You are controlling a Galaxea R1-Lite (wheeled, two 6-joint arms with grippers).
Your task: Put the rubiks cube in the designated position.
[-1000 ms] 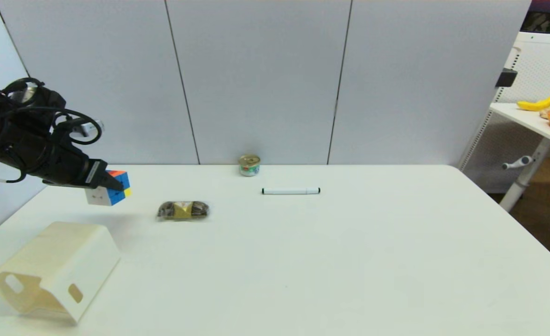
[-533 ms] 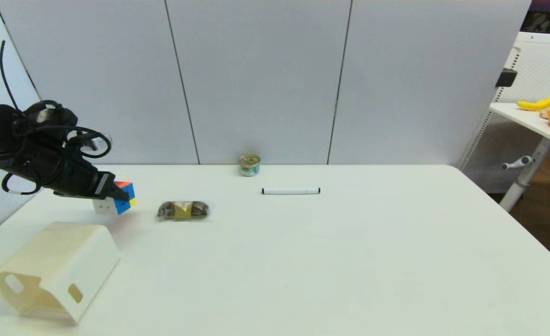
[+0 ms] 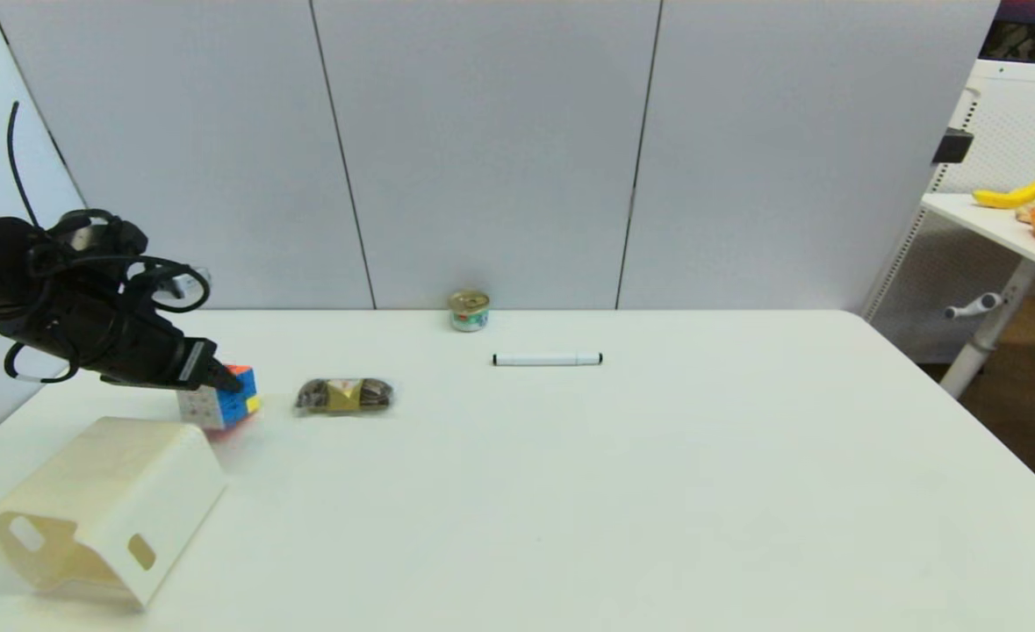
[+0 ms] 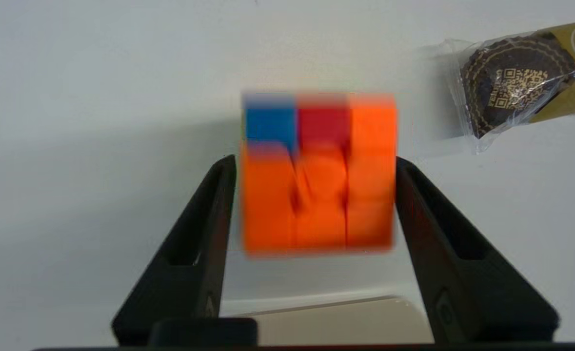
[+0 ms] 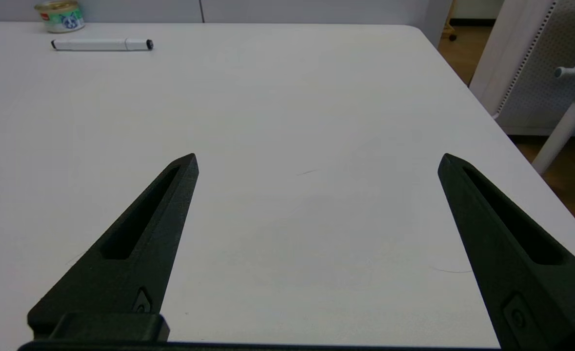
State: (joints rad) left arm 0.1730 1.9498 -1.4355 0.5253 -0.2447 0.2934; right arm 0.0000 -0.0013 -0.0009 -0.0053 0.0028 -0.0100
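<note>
The rubiks cube (image 3: 219, 405) shows orange, blue, white and yellow squares at the table's far left. My left gripper (image 3: 223, 384) is shut on it, slanting down from the left. In the left wrist view the cube's mostly orange face (image 4: 319, 175) fills the gap between the two black fingers (image 4: 194, 243), low over bare white tabletop (image 4: 97, 97). Whether it touches the table I cannot tell. The designated position carries no visible mark. My right gripper (image 5: 316, 156) hangs open above the table's right part, holding nothing.
A cream cardboard box (image 3: 104, 509) with cut-out holes lies just in front of the cube. A wrapped chocolate packet (image 3: 344, 396) lies to its right. Farther back stand a small can (image 3: 469, 311) and a white marker (image 3: 547, 359). A side table with a banana (image 3: 1013, 195) is at far right.
My left gripper has come down and slightly nearer with the cube, from well above the table to just at its surface. Nothing else has moved.
</note>
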